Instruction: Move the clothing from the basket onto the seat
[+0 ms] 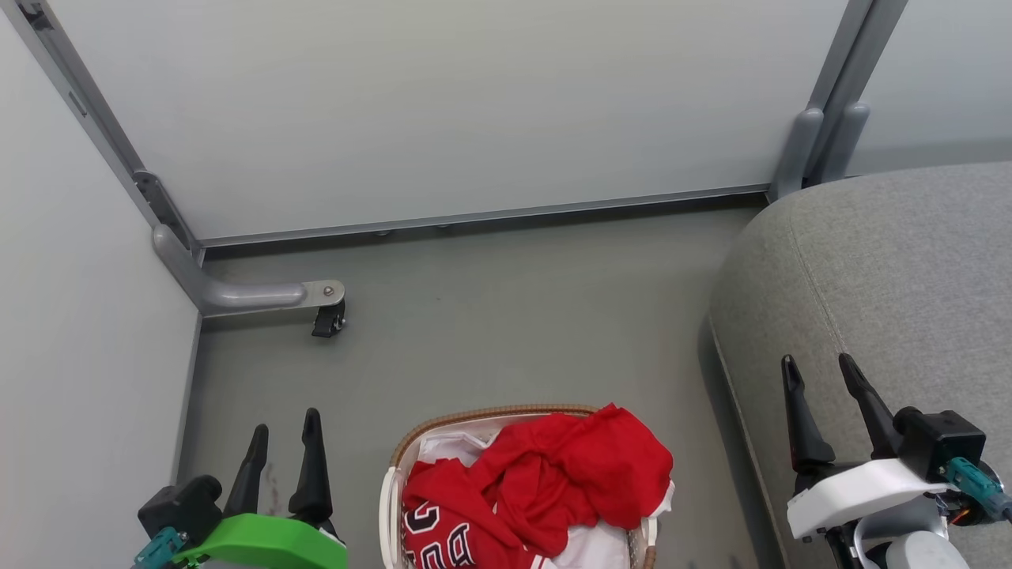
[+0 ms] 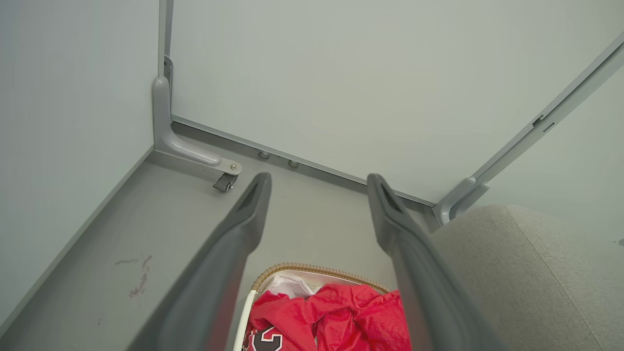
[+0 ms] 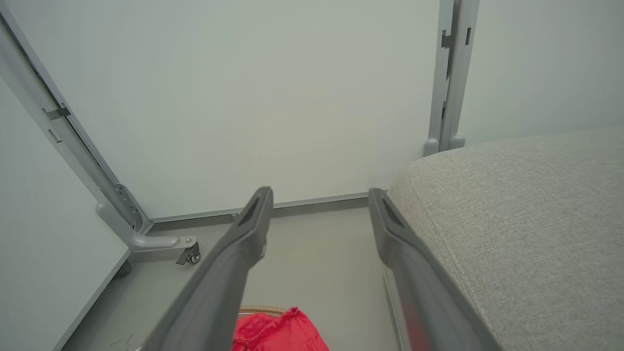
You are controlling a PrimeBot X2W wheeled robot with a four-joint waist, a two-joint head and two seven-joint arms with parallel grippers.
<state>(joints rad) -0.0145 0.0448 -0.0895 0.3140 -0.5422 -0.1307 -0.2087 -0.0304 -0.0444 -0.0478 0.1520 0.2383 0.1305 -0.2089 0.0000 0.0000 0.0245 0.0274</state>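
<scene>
Left gripper (image 1: 286, 423) is sitting at the lower left of the head view. Its dark fingers are spread wide and pinching nothing. Right gripper (image 1: 817, 361) is sitting at the lower right, also spread wide with nothing between its fingers. In the head view those fingers are showing against the left edge of the seat (image 1: 893, 261). Neither gripper is touching fabric.

Clothing (image 1: 553, 474) is lying bunched in the basket (image 1: 490, 413), piled above the brown woven rim. Lettered jersey (image 1: 443, 529) is lying on the robot's-left side with its black-and-white block letters facing up. Plain red garment (image 1: 601, 466) is heaping on top and spilling over the right rim. White liner (image 1: 447, 446) is peeking out inside the far-left rim.

Basket is standing on the grey floor (image 1: 506, 316) between the two grippers, near the seat but apart from it. The grey upholstered seat is taking up the right side, with its rounded corner and stitched seam showing.

In the left wrist view the basket and red fabric are showing low between that gripper's own fingers. In the right wrist view a red fold and a bit of rim are showing at the bottom, and the seat is running just beside the right-hand finger.

Pale partition panels (image 1: 443, 103) are closing off the back and left. A small black caster (image 1: 328, 320) on a grey bracket is sitting on the floor near the left corner.
</scene>
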